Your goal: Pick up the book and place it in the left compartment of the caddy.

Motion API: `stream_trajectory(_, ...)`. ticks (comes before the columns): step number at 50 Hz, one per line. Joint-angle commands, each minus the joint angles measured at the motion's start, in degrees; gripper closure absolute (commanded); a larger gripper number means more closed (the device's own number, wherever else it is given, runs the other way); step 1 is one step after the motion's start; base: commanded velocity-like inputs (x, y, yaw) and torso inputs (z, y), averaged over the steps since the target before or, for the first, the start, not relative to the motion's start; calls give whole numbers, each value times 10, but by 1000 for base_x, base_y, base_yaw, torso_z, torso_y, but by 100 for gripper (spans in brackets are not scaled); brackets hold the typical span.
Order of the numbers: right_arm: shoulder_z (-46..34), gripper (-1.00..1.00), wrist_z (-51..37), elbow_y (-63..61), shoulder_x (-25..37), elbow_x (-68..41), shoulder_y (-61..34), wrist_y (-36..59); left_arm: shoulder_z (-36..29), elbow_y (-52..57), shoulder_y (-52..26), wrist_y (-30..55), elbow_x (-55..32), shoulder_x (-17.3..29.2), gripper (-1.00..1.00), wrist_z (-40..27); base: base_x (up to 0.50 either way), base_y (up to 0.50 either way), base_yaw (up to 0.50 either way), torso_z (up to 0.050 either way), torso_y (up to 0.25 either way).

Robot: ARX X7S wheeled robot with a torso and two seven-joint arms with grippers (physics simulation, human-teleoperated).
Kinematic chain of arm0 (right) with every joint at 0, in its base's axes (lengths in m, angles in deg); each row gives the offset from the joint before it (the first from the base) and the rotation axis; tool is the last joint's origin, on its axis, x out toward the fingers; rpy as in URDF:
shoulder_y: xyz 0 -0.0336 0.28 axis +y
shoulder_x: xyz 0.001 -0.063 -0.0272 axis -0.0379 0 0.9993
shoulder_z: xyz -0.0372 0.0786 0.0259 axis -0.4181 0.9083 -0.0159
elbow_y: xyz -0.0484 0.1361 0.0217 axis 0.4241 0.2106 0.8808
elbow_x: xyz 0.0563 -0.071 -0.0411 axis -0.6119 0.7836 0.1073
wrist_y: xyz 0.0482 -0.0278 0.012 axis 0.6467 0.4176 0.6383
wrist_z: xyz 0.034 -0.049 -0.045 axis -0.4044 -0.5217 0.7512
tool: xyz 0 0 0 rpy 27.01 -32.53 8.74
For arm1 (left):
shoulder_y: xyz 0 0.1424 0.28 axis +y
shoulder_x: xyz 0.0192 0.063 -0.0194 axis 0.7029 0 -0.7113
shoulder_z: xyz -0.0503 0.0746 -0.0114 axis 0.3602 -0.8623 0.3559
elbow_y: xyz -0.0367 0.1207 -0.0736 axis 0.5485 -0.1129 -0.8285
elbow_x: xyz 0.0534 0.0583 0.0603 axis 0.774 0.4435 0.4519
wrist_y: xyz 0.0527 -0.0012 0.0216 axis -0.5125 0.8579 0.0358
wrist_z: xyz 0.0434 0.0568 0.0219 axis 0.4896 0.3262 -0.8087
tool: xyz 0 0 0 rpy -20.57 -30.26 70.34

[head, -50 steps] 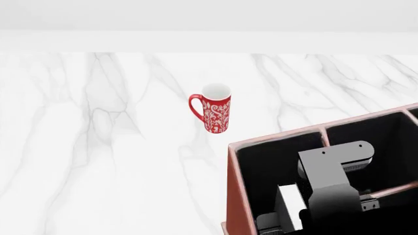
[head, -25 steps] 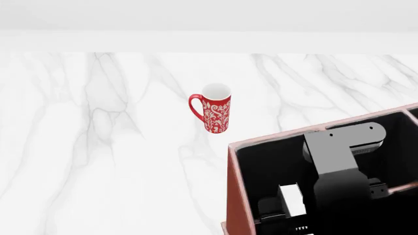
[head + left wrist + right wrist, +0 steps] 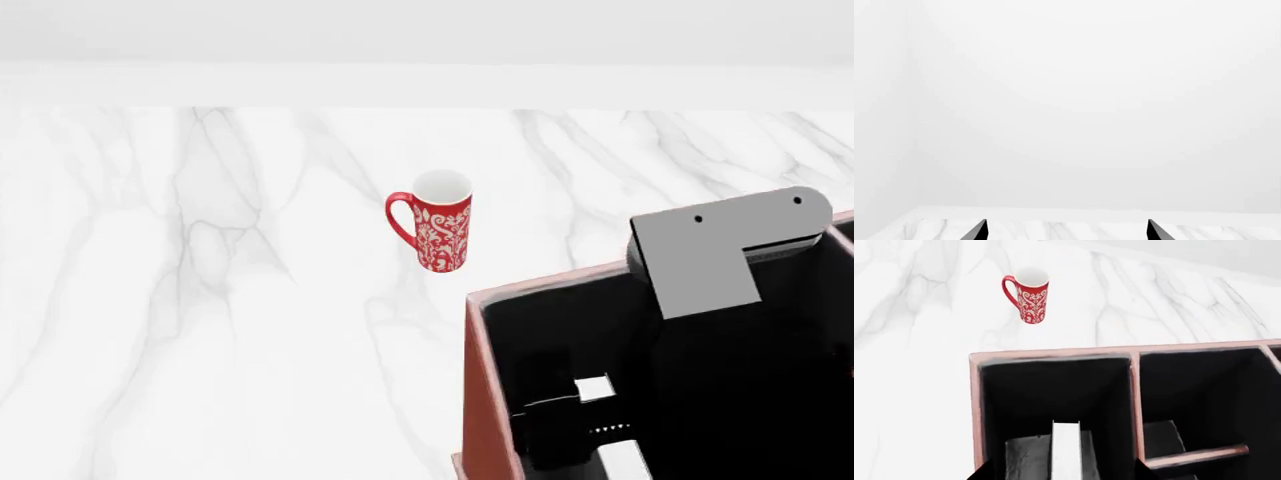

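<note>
Release step: the plain black hardcover book [image 3: 1066, 450] with its white page edge stands below the spread jaws of the right gripper [image 3: 1064, 472], inside the long black-lined left compartment [image 3: 1054, 400] of the reddish-brown leather-look caddy [image 3: 975, 410]; next, a further straight upward withdrawal seems needed.

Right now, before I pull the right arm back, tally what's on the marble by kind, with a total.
Mugs: 1, the red patterned mug, standing apart from the caddy.
Caddies: 1, the reddish-brown caddy.
Books: 1, the black book, white page edge up, inside the caddy's left compartment.
Total: 3.
</note>
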Motion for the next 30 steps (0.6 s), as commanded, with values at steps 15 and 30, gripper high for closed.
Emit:
stream_trajectory(15,46,-100,-103,-135,43,-60,-24,-50,1,11,-2,-5,-11,5,-100,-12,0,0,0,0,0)
stream_trajectory(30,75,-100,-112,-204,76,-66,1,-95,16,25,2,-12,-33,15,-100,-25,0,0,0,0,0)
